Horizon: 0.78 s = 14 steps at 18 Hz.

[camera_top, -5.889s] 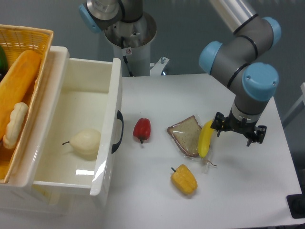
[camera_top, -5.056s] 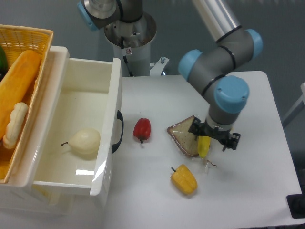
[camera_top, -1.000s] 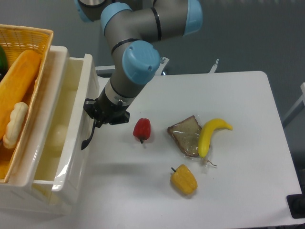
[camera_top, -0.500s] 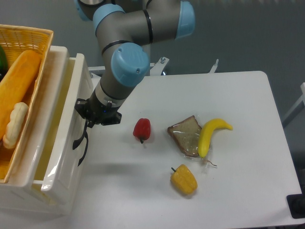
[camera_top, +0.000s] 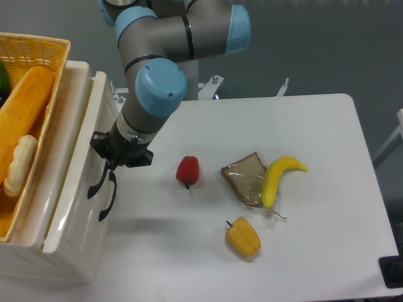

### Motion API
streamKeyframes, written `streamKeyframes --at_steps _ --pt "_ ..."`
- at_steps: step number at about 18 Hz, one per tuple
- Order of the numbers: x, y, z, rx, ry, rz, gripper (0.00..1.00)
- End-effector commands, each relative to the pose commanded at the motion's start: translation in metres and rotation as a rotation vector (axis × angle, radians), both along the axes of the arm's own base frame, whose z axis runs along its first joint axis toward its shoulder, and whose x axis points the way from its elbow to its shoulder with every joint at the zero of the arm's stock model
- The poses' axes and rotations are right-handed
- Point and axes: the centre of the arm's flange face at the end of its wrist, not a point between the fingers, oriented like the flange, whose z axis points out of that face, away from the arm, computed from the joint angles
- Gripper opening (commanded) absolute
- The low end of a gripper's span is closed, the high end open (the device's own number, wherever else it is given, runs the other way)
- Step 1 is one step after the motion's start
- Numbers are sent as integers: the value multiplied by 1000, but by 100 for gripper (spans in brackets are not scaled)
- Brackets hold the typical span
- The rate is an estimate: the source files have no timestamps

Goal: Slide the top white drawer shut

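The top white drawer (camera_top: 75, 207) sits at the left edge of the table (camera_top: 315, 251). It looks almost shut, with only a thin strip showing beside the cabinet top. The gripper (camera_top: 108, 165) is right at the drawer front, by the upper end of its curved black handle (camera_top: 104, 198). It is there to push the drawer in. The jaws are pressed together. The yellow basket (camera_top: 38, 47) rests on top of the cabinet. A red pepper (camera_top: 187, 170), a slice of bread (camera_top: 245, 178), a banana (camera_top: 277, 178) and a yellow pepper (camera_top: 243, 235) lie out on the table, away from the drawer's path.
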Motion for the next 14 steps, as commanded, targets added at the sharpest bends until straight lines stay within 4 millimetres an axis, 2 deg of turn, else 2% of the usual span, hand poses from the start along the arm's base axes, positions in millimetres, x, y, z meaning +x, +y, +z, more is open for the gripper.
streamKeyframes --at_steps 2,4,6,8,11,14 --pt "0 -1 0 -1 1 0 2" --pt "-4 -2 1 3 6 3 13" --pt "-32 -15 2 9 8 48 46" --pt "-66 -30 11 23 21 107 64" --pt "-108 -51 21 22 89 167 100" --pt "-156 -78 21 -18 228 231 100"
